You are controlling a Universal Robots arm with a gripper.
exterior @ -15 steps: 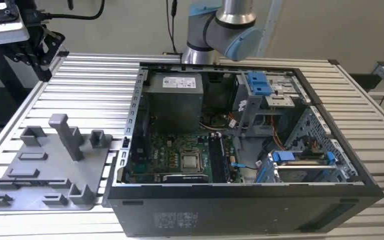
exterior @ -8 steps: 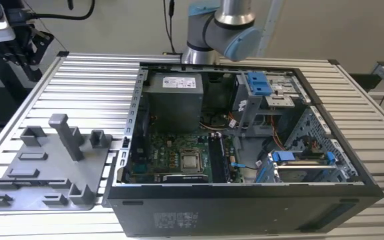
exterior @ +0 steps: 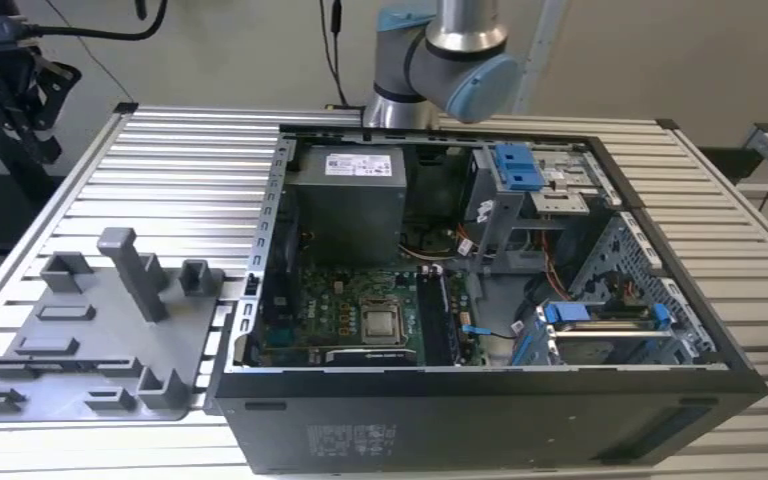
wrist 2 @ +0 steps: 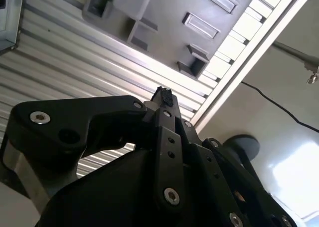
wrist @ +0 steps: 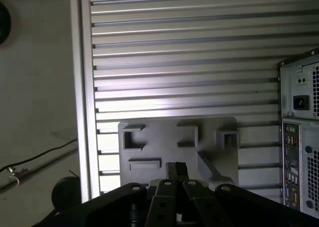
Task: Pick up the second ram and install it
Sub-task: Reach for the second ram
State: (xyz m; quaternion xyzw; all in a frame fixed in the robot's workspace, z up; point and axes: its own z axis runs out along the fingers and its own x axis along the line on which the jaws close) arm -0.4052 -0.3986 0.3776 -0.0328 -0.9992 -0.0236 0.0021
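My gripper [wrist 2: 163,95] hangs high above the grey holder tray [wrist: 174,129], its two black fingers drawn together and nothing visible between them. In the first wrist view its tips [wrist: 177,169] cover the tray's near part. In the exterior view the tray [exterior: 91,340] lies on the slatted table at the left of the open computer case [exterior: 491,300]. A thin dark strip [exterior: 71,362] stands edge-up in the tray's long front slot and looks like the second ram. The motherboard's memory slots [exterior: 440,315] run beside the processor socket.
The arm's joint [exterior: 444,60] rises behind the case. The tray's tall post [exterior: 131,270] and short blocks stand up from it. A black stand and cables [exterior: 11,90] are at the exterior view's far left. The case's rear panel [wrist: 301,152] edges the first wrist view.
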